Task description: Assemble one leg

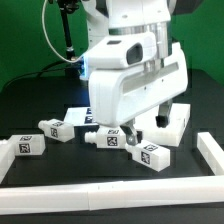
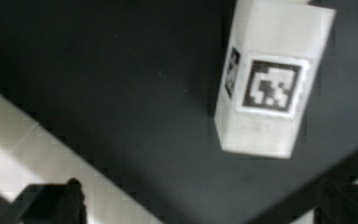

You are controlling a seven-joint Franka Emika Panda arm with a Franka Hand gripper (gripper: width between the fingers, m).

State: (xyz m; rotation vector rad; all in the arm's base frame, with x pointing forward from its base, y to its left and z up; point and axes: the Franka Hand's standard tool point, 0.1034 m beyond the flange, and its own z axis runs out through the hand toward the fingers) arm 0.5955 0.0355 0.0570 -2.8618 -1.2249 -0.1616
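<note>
Here, the leg is a short, chunky white block. It has a black-and-white square tag on the face that looks up. It lies flat on the black table, and in the wrist view it sits a bit slantwise. It is out ahead of the gripper, not between the fingers, and nothing touches it. The two dark fingertips stand far apart, so the gripper is wide open and has hold of nothing.

In the exterior view the gripper hangs low over the table, under the big white arm. A near peg with a tag lies just beside the gripper, toward the exterior view's left. A second peg lies just beside it toward the exterior view's right. I cannot tell which of these two is the leg in the wrist view. Two far pegs lie well away from the gripper. A white rail runs along the table past them all.
</note>
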